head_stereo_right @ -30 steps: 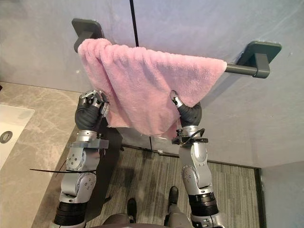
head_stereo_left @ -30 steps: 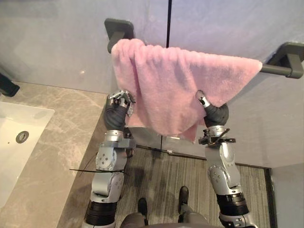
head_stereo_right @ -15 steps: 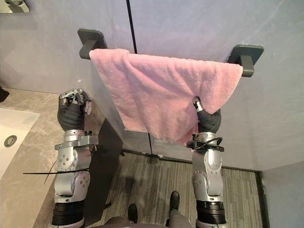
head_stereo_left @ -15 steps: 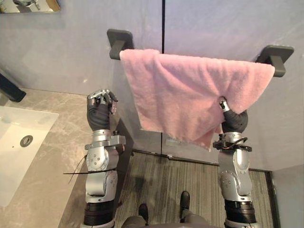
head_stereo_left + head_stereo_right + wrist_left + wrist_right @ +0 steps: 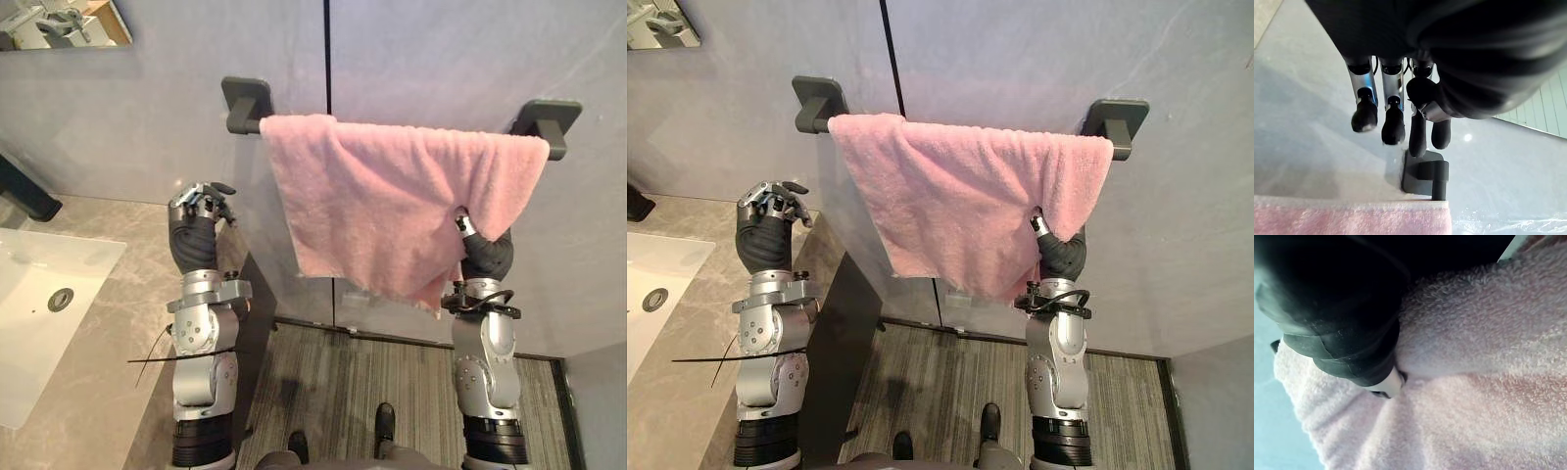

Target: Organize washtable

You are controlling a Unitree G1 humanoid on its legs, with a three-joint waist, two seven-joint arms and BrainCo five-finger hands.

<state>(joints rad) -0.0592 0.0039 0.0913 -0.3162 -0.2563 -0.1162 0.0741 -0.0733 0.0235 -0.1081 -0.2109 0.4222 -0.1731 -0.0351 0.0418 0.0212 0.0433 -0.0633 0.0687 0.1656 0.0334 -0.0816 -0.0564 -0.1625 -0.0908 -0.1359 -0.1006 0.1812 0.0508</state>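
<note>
Hanging over the dark grey towel rail point(image 5: 245, 103) on the wall, the pink towel point(image 5: 392, 206) covers the bar from just beside the rail's left bracket point(image 5: 1422, 174) to its right bracket, and its lower edge slants down to a point below the rail's right half. The right hand point(image 5: 480, 250) is up under the cloth below the rail's right end and is buried in the folds, so its grip cannot be told. The left hand point(image 5: 201, 211) is raised left of the rail and below it, clear of the towel, loosely open and holding nothing. The marble surface point(image 5: 98, 392) with its white sink point(image 5: 39, 313) lies lower, left of the rail.
</note>
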